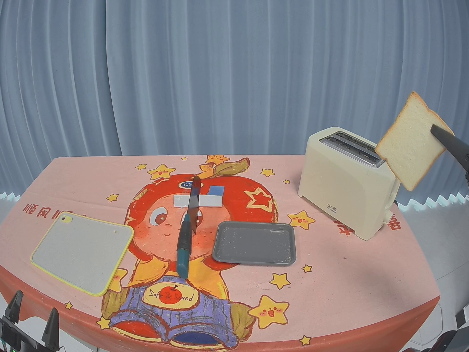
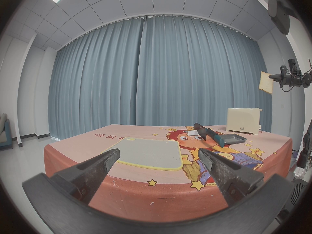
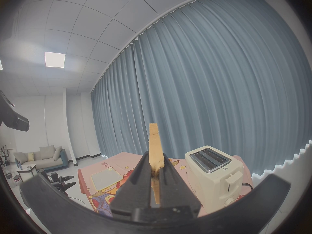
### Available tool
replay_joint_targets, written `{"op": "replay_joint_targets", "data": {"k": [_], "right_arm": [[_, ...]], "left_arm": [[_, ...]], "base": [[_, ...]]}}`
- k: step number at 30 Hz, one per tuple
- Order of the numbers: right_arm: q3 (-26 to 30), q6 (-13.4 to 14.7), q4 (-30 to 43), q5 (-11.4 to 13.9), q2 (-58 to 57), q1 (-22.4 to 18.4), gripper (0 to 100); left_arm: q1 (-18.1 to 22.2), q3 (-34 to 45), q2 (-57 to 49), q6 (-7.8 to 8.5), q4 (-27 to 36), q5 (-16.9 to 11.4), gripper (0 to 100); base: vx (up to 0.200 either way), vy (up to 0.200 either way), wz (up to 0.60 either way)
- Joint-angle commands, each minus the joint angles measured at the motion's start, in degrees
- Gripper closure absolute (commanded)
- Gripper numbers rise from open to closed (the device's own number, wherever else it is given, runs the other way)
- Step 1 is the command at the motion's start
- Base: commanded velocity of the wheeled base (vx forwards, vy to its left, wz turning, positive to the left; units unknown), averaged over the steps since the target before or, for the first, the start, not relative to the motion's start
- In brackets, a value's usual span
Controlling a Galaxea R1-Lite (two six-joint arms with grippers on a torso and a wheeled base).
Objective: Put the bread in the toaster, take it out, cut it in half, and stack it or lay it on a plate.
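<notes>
The bread [image 1: 409,143] hangs in the air above the toaster [image 1: 349,182], toward its right side and clear of the slots, tilted so that one corner points down. The right end effector [image 3: 156,174] is clamped on one edge of it, the slice standing edge-on between the two fingers.

A slice like this is probably light and soft. It should hardly load the grip, but a hard squeeze would dent the crumb and a loose one could let it swing or slip. The crust edge looks the firmest place to hold, and a hold there leaves the far part free to enter a slot once the slice is lined up with it.

Farther out on the counter [image 1: 342,289] lie a grey plate [image 1: 255,243], a knife [image 1: 188,231] with its blade across a small white block [image 1: 207,201], and a cutting board [image 1: 80,253] at the left. The left end effector [image 2: 158,154] sits low by the counter's near left edge — fingers apart, holding nothing.
</notes>
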Motion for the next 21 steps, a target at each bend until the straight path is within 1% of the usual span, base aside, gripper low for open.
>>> {"op": "replay_joint_targets", "data": {"k": [1,21], "right_arm": [[-0.1,0.0,0.0,0.0,0.1,0.4,100],[0.1,-0.1,0.1,0.0,0.1,0.5,100]], "left_arm": [[0.0,1.0,0.0,-0.02,0.0,0.0,0],[0.0,1.0,0.0,-0.02,0.0,0.0,0]], "base": [[0.0,0.0,0.0],[0.0,0.0,0.0]]}}
